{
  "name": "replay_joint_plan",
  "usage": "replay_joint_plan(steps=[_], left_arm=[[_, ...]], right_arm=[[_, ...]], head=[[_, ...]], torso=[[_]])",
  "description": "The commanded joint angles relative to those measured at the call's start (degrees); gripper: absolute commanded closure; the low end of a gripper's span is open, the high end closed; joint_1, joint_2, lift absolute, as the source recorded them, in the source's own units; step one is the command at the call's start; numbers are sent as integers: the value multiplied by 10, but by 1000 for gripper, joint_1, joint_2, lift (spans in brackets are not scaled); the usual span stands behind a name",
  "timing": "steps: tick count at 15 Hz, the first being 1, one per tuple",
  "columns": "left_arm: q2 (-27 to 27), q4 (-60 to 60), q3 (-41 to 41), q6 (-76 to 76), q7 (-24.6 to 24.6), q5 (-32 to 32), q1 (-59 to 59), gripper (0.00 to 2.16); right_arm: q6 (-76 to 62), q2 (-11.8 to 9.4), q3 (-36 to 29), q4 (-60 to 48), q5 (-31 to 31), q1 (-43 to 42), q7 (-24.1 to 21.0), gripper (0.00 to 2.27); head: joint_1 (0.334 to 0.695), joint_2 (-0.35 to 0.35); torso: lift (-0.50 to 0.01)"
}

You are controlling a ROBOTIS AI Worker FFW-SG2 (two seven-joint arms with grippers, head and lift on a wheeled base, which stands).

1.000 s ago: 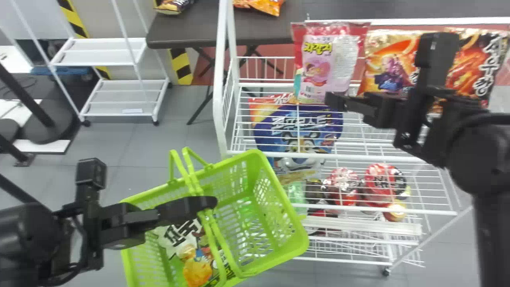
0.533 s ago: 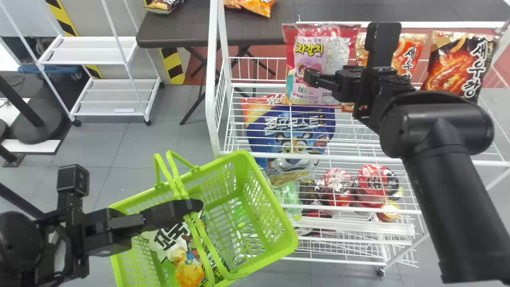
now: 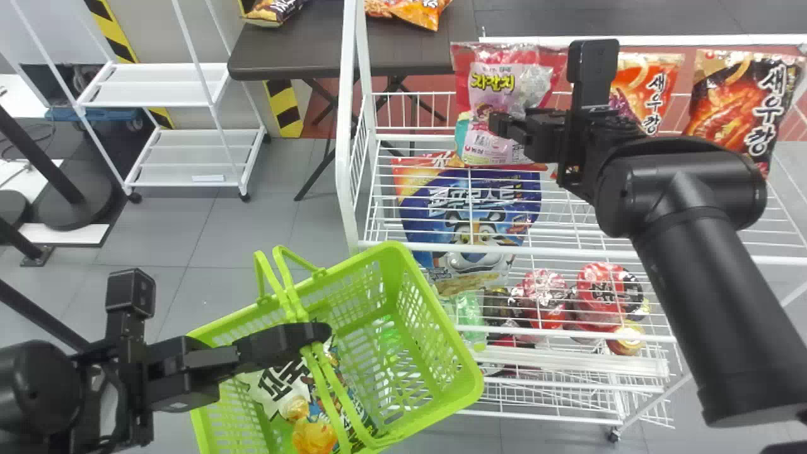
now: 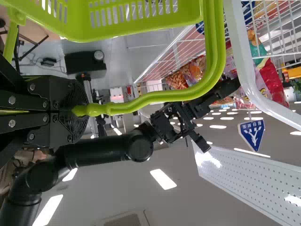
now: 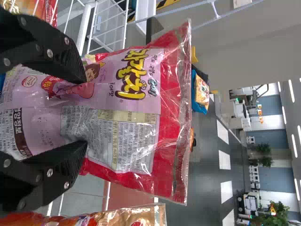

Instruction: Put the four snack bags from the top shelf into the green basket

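Grey tiled floor [image 3: 157, 233] is seen behind, with a dark counter [image 3: 284, 57] placed farther back. At left, the handles [image 3: 328, 391] of the green basket [image 3: 444, 312] are clasped by the left claw [image 3: 318, 331]; a white snack bag [image 3: 277, 388] is held inside. Farther right, on the top shelf [image 3: 567, 250], the pink snack bag [image 3: 498, 82] is pinched by the right claw [image 3: 504, 126]. Beyond it are displayed an orange snack bag [image 3: 649, 82] and, rightmost, a black-and-orange snack bag [image 3: 744, 104].
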Motion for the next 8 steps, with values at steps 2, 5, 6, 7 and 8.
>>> replay_joint_plan(steps=[2, 5, 6, 7, 8], left_arm=[[2, 0, 6, 4, -7, 6, 2, 2148], [6, -1, 12, 4, -7, 12, 9, 2148], [8, 0, 15, 4, -7, 15, 11, 2148], [12, 0, 16, 4, -7, 17, 13, 2148], [12, 0, 21, 4, -7, 20, 15, 2148]], right_arm=[[2, 1, -1, -30, 3, 18, 8, 2250], [19, 1, -1, -92, 2, 47, 9, 2250], [40, 1, -1, -138, -1, 68, 10, 2250], [69, 1, -3, -190, -7, 92, 12, 2250], [102, -1, -6, -239, -15, 112, 15, 2250]], head=[[695, 65], [695, 76], [695, 79], [695, 83], [695, 89]], torso=[[0], [0], [0], [0], [0]])
